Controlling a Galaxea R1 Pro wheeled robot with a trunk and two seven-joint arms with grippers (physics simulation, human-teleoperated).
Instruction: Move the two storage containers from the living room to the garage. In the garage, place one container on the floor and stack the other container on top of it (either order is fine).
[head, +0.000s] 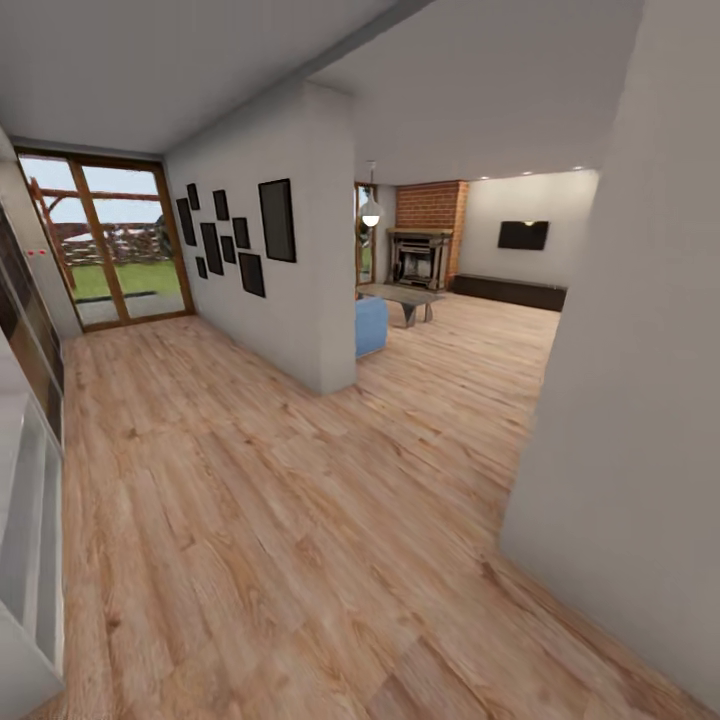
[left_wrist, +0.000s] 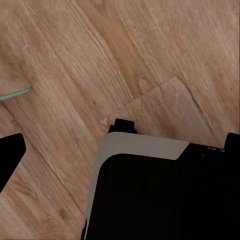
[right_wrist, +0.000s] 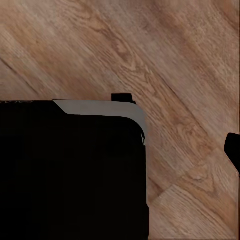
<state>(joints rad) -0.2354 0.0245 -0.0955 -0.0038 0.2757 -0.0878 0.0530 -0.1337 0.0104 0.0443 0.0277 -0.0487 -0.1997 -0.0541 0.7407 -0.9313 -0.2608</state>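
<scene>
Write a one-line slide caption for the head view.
Wood-floored hallway leading past a picture-hung partition wall toward the living room's brick fireplace, wall TV and blue sofa.

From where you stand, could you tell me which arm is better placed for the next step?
Neither has an edge: both wrist views look down on plank floor beside the base, and the living room lies ahead. Drive in first, then choose.
</scene>
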